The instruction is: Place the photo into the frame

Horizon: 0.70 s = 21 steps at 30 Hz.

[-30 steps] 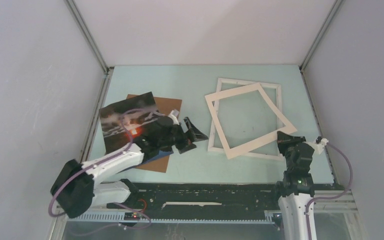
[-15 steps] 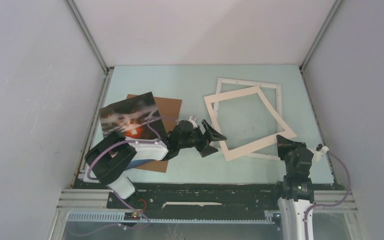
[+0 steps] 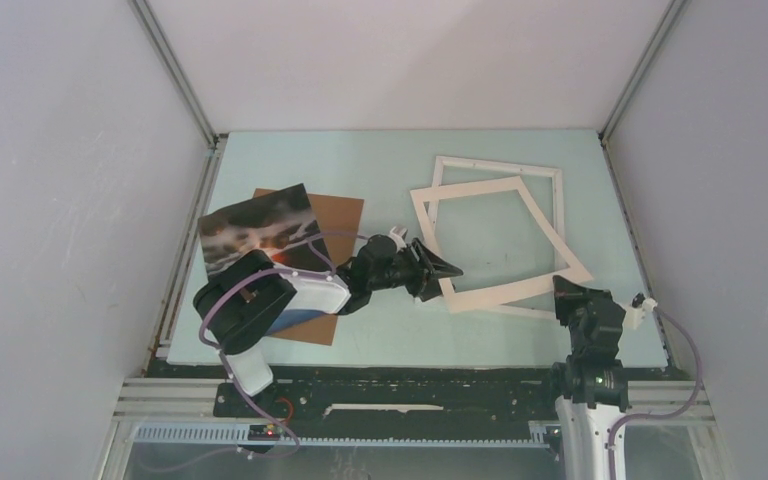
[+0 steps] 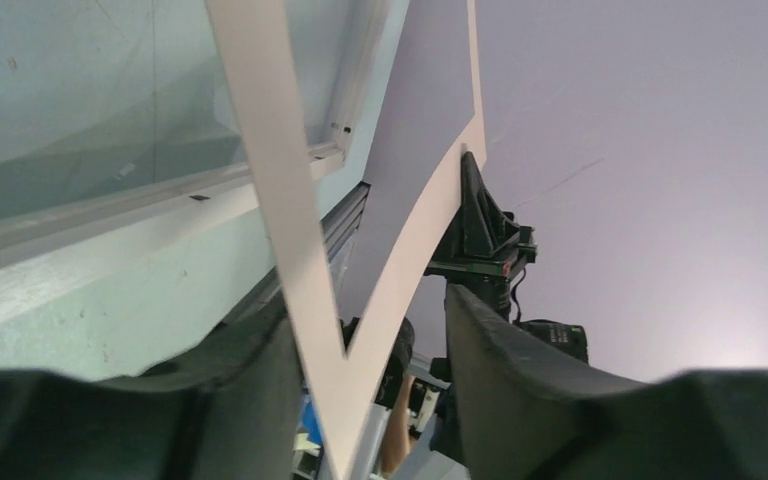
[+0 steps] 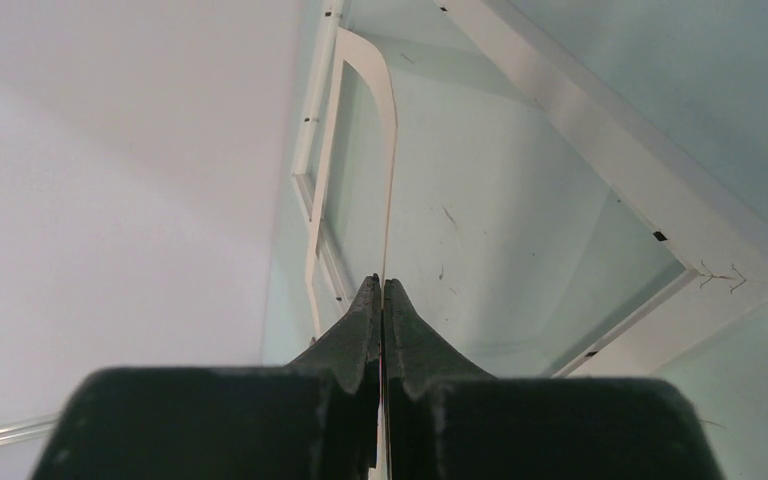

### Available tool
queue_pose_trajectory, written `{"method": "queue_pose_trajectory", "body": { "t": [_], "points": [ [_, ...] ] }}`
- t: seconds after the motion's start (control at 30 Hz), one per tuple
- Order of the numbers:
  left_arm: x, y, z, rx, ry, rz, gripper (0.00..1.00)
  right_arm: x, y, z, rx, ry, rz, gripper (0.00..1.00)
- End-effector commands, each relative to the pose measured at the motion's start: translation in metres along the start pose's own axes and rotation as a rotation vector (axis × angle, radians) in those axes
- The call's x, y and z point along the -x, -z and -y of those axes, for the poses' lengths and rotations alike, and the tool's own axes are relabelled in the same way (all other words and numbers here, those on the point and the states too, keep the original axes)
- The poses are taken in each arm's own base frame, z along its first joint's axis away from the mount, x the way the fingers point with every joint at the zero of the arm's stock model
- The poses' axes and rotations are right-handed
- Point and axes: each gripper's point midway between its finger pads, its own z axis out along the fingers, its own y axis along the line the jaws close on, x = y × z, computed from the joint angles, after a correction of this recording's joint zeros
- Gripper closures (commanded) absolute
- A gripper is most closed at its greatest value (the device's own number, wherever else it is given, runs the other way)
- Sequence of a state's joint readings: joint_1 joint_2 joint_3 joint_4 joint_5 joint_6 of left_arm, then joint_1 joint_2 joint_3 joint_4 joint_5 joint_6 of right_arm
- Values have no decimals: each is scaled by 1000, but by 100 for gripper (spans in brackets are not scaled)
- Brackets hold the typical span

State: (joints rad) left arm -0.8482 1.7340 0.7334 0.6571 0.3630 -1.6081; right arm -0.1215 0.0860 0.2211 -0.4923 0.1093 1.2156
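The photo [image 3: 255,232], dark sky with a red-orange glow, lies at the left on a brown backing board [image 3: 335,213]. On the right lies the white frame [image 3: 501,165] with its clear pane. A white card mount [image 3: 480,190] rests skewed over the frame. My right gripper [image 3: 564,284] is shut on the mount's near right corner; the right wrist view shows the thin card [image 5: 391,130] edge-on between the pressed fingers [image 5: 381,285]. My left gripper [image 3: 444,271] straddles the mount's near left corner [image 4: 332,380]. Its jaws are open, and the right finger [image 4: 500,350] is clear of the card.
Grey walls close in the teal table [image 3: 360,170] on three sides. A black rail [image 3: 410,385] runs along the near edge. The left arm's white link [image 3: 305,292] lies over the board's near right part. The right arm [image 4: 485,225] shows in the left wrist view.
My left arm has swung right, from above the photo to the mount's near left corner, and its jaws have narrowed. The right gripper has kept its hold in place.
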Motion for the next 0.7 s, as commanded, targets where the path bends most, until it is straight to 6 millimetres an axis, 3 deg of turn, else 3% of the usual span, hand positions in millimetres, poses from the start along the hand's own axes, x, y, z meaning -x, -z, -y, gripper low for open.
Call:
{"method": "queue_pose_trajectory", "body": {
  "t": [0.0,0.17,0.3,0.53,0.67],
  "points": [
    [1,-7,17,-68,0,0,53,6,5,-7,15,-13,25,100],
    [5,-13,8,-32,-37,9,79,5,9,-4,-1,45,19,100],
    [9,-14,-15,129,-184,1,98,2,18,1,-21,190,-16,70],
    [35,3,-35,389,-451,-2,100,0,41,15,-83,370,-76,25],
    [42,1,-35,458,-520,-74,100,-9,54,12,-90,380,-149,15]
  ]
}}
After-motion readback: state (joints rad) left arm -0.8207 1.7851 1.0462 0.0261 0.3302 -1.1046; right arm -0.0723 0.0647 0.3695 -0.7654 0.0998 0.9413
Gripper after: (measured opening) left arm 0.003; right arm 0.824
